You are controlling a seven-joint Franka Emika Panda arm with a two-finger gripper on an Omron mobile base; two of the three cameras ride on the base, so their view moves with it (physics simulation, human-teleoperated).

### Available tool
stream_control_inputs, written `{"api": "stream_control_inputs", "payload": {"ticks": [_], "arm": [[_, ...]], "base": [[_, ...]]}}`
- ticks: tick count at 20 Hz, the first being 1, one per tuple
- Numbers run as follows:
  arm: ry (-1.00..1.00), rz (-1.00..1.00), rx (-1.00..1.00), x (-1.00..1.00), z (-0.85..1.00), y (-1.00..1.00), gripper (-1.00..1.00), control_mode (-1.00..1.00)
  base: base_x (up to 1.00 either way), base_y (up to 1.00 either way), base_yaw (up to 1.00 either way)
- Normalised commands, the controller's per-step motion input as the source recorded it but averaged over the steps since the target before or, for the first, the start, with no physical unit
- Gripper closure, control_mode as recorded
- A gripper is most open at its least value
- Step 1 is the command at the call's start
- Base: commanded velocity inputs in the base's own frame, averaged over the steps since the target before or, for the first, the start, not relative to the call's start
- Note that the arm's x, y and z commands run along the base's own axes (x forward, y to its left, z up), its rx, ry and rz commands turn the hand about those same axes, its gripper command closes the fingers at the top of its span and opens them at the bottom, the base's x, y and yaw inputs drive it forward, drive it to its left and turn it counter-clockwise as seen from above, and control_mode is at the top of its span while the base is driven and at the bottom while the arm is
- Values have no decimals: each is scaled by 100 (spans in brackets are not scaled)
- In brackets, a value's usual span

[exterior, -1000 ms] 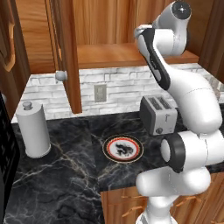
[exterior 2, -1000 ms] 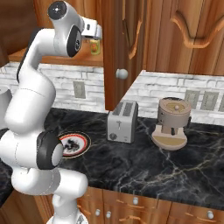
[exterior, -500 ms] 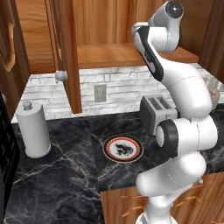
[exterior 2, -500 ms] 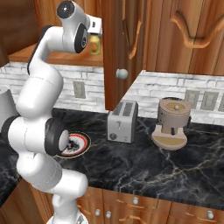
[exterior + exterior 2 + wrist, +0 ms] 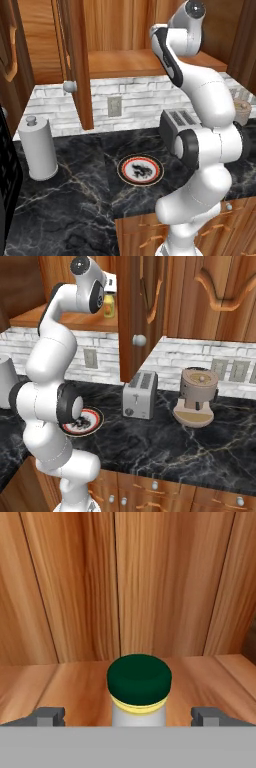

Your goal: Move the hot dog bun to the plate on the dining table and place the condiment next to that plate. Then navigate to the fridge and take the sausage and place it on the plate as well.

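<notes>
Home kitchen: black marble counter point(image 5: 75, 210), wooden cabinets point(image 5: 210, 301), toaster point(image 5: 140, 401), paper towel roll point(image 5: 40, 150).

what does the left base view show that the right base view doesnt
Left base view: the whole white paper towel roll standing on the counter at the left.

Right base view: the small yellow bottle with a green cap on the wooden cabinet shelf, and a round tan coffee machine.

Both: the small plate with a black outer edge, the grey steel toaster, and the black marble counter.
</notes>
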Motion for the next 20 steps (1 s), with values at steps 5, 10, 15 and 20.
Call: {"api": "stream_control_inputs", "payload": {"ticks": [5,10,15,20], "arm": [[0,0,0,0,0,-1,100,-100],[0,0,0,-1,0,0,100,-100],[-11,0,0,-79,8,0,100,-100],[-4,0,3,-100,3,0,100,-100]], "base": [[0,0,0],[0,0,0],[0,0,0],[0,0,0]]}}
